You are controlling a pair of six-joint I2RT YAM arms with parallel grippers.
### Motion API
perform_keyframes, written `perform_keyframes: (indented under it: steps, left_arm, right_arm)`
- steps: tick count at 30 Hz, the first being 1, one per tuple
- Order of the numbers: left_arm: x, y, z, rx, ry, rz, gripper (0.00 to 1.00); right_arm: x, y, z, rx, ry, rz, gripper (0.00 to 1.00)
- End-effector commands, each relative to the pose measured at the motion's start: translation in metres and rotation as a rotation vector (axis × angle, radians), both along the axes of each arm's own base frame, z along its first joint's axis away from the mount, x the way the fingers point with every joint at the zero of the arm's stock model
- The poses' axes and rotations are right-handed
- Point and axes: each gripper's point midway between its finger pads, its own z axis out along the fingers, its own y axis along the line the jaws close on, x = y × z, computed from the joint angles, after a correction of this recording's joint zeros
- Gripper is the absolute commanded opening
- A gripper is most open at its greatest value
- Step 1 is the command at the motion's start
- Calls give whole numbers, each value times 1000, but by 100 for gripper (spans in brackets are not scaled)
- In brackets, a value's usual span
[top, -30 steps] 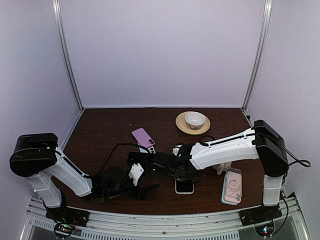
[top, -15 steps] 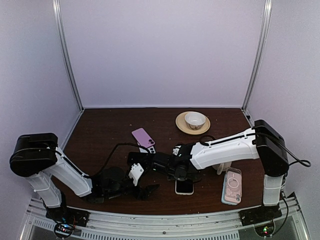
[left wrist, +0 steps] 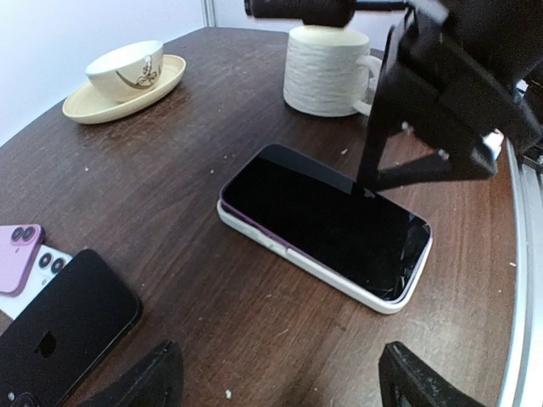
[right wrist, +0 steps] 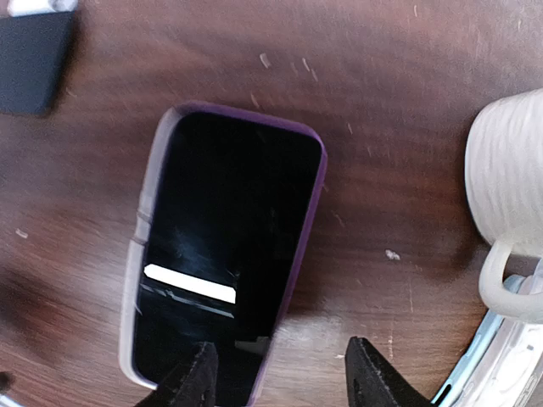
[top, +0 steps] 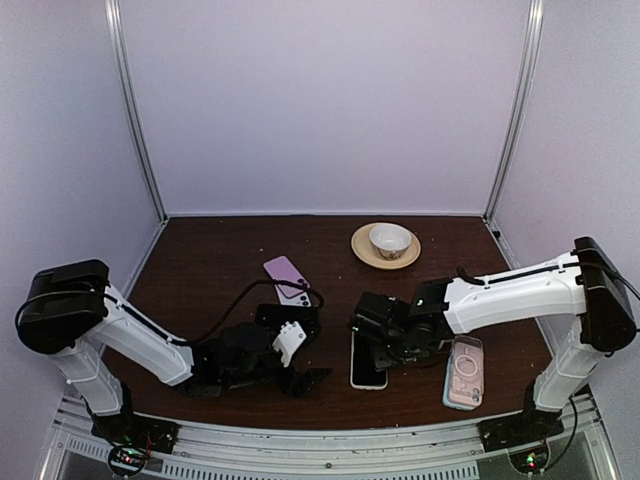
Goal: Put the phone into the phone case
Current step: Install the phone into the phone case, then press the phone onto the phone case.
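Observation:
The phone (top: 368, 362) lies screen up near the table's front, its purple body set in a white phone case (left wrist: 339, 275) whose rim shows along one long side; the purple edge (right wrist: 310, 212) shows on the other side. My right gripper (right wrist: 284, 377) hovers open over the phone's near end, one finger above the screen and the other above bare wood. In the left wrist view one of its fingers (left wrist: 377, 161) stands at the phone's far edge. My left gripper (left wrist: 284, 390) is open, low on the table, a short way from the phone's side.
A white mug (left wrist: 327, 72) stands just beyond the phone. A bowl on a saucer (top: 386, 243) is at the back. A black phone (left wrist: 64, 326) and a purple phone (top: 285, 275) lie to the left. A pink case (top: 463, 372) lies at the right.
The right arm has drawn back to the right, uncovering more of the phone. The left gripper has slid a little right, closer to the phone.

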Motion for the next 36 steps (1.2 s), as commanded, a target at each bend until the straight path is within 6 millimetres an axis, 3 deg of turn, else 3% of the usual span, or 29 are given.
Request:
perform_keyframes:
  steps: [1,4,8,12,16,19,22,24,26,29,36]
  left_arm:
    - [-7,-14,-6,36,11,-70,81]
    - [-9,-22,-10,46,26,-90,79]
    - [-6,-22,-13,10,52,-59,79]
    - [-6,-15,-11,-51,50,-38,79]
    - [-5,-17,-13,-41,55,-35,79]
    - [-5,-17,-12,-45,57,-34,79]
    - [-4,-15,-8,-53,57,-23,80]
    - [-2,-15,-6,-46,57,-14,80]
    - [4,-16,-7,-18,82,12,80]
    - [20,-16,-12,28,165,67,77]
    - [47,-21,-9,77,317,137,68]
  right_arm:
    - [-14,11,-24,117,93,33,50]
    - [-16,7,-39,120,106,29,40]
    - [-20,-5,-60,36,127,45,13]
    - [-30,-11,-77,-26,163,69,10]
    - [-36,-10,-79,-69,168,92,9]
    - [-36,-12,-71,-126,157,114,9]
    - [-29,-15,-46,-164,116,139,13]
    - [-18,-9,-23,-144,54,163,20]
    - [-6,-6,-11,-119,21,159,36]
    - [13,-6,-10,-58,28,117,47]
    - [47,5,-14,119,48,85,46]
